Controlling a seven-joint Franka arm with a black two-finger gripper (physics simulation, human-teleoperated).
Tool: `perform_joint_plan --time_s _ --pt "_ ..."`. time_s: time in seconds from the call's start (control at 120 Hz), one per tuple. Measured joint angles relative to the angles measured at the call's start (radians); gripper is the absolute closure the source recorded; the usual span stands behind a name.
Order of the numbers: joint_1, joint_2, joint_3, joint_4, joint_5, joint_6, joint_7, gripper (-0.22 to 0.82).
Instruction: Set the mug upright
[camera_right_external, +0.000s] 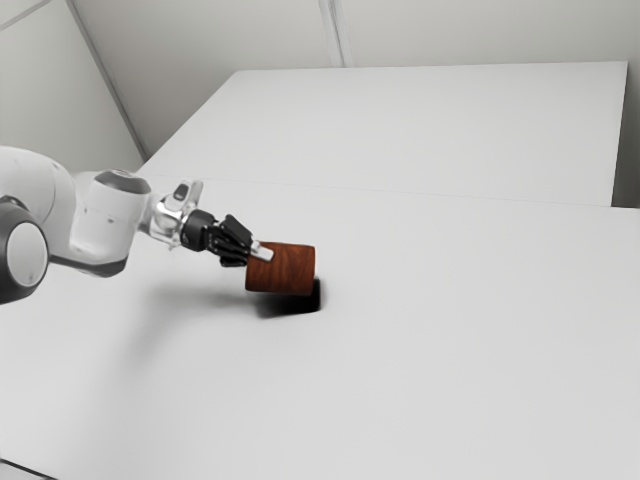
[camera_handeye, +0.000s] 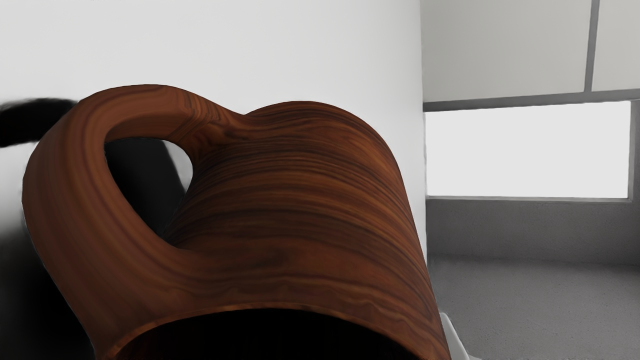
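Brown mug (camera_right_external: 286, 271) tips sideways, fingers (camera_right_external: 262, 252) at its ten o'clock in the exterior view. I can't tell if they pinch. The wrist view shows its handle (camera_handeye: 65, 170) and dark mouth (camera_handeye: 275, 337).

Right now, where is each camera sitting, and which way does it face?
Exterior view: beside the arm, looking down across the table to the mug; the arm and its tool show.
Wrist view: on the arm's hand, facing ahead over the mug's open end and handle; a pale bit of the tool shows at the bottom edge.
Shared: the tipped mug, its open end toward the tool.
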Motion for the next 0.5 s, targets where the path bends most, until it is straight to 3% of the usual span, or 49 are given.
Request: perform_joint_plan --time_s 0.175,0.383,0.5 --pt "-0.004 -0.086 -0.009 0.059 0.233 -0.051 -0.120 0.77" --pt "-0.007 -0.133 -0.103 0.139 0.573 -0.105 -0.350 0.78" --pt "-0.028 -0.135 -0.122 0.138 0.706 -0.090 -0.464 0.78"
